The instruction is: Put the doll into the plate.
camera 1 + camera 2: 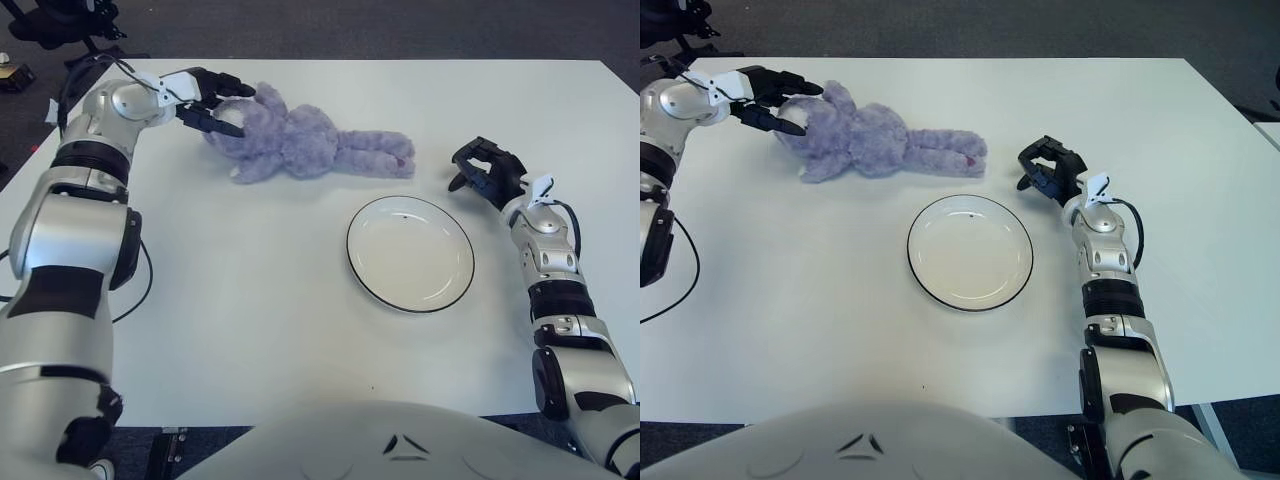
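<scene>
Doll lies flat on white table, long axis left-right, head toward robot's left, legs toward right, near far edge. Left hand hovers at doll's head, its dark fingers open. Plate sits apart, nearer and right of doll's legs; bare tabletop between them. Right hand shows right of plate, fingers curled, holding nothing.

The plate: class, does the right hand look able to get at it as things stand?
Probably yes. The right hand shows just beyond the plate on its right, nothing lies between them, and the doll lies apart at the left hand.
</scene>
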### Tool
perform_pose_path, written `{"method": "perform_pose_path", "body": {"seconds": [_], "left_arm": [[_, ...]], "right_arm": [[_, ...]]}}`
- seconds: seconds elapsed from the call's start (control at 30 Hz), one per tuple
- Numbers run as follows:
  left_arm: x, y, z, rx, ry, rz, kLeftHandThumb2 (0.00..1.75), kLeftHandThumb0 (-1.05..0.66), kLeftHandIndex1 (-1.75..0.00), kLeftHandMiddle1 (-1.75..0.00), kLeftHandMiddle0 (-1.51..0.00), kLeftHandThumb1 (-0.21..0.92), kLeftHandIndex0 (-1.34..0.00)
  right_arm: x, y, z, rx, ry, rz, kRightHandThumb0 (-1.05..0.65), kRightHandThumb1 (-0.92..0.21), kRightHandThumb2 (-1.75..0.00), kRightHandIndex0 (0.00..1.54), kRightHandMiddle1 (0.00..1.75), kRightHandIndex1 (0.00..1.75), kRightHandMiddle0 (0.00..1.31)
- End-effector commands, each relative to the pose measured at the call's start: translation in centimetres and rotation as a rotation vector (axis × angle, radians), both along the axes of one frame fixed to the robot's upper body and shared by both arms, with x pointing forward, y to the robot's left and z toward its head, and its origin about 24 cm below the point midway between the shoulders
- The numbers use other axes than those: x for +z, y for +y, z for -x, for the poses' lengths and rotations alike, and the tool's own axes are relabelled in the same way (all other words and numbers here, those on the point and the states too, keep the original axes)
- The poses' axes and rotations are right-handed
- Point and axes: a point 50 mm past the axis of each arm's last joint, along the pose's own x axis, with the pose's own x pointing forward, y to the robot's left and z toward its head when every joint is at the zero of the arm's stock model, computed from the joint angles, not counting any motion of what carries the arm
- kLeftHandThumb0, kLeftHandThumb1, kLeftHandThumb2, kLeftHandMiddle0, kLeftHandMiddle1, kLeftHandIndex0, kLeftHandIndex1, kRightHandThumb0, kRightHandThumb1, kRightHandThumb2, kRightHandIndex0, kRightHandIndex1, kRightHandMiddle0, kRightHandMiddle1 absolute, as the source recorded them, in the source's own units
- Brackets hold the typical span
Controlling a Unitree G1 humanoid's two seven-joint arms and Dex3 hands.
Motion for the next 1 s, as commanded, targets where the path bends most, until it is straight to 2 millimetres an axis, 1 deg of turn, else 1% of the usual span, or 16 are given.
{"method": "perform_pose_path", "body": {"seconds": [0.0, 0.37, 0.5, 0.67, 0.97], "left_arm": [[0.4, 0.1, 0.3, -0.039, -0.002, 0.02, 0.02, -0.66, 0.0, -0.06, -0.79, 0.91, -0.46], [0.6, -0.6, 0.6, -0.119, -0.009, 0.019, 0.04, -0.67, 0.0, -0.05, -0.81, 0.92, -0.46], [0.4, -1.2, 0.8, -0.18, 0.003, 0.04, 0.06, -0.67, 0.0, -0.05, -0.82, 0.92, -0.46], [0.4, -1.4, 1.0, -0.211, 0.01, 0.055, 0.07, -0.67, 0.0, -0.05, -0.83, 0.92, -0.46], [0.3, -2.2, 1.7, -0.339, 0.029, 0.113, 0.06, -0.65, -0.02, -0.06, -0.86, 0.92, -0.5]], "right_arm": [[-3.5, 0.0, 1.3, 0.017, 0.172, 0.012, -0.36, -0.92, -0.31, 0.85, 1.52, 1.4, 0.42], [-3.5, 0.1, 1.3, 0.026, 0.172, 0.016, -0.36, -0.92, -0.31, 0.85, 1.52, 1.4, 0.43], [-3.4, 0.2, 1.3, 0.032, 0.17, 0.019, -0.36, -0.92, -0.31, 0.85, 1.51, 1.39, 0.43], [-3.4, 0.2, 1.3, 0.037, 0.169, 0.021, -0.36, -0.92, -0.31, 0.85, 1.51, 1.39, 0.43], [-3.4, 0.3, 1.4, 0.048, 0.166, 0.026, -0.36, -0.92, -0.31, 0.85, 1.52, 1.39, 0.43]]}}
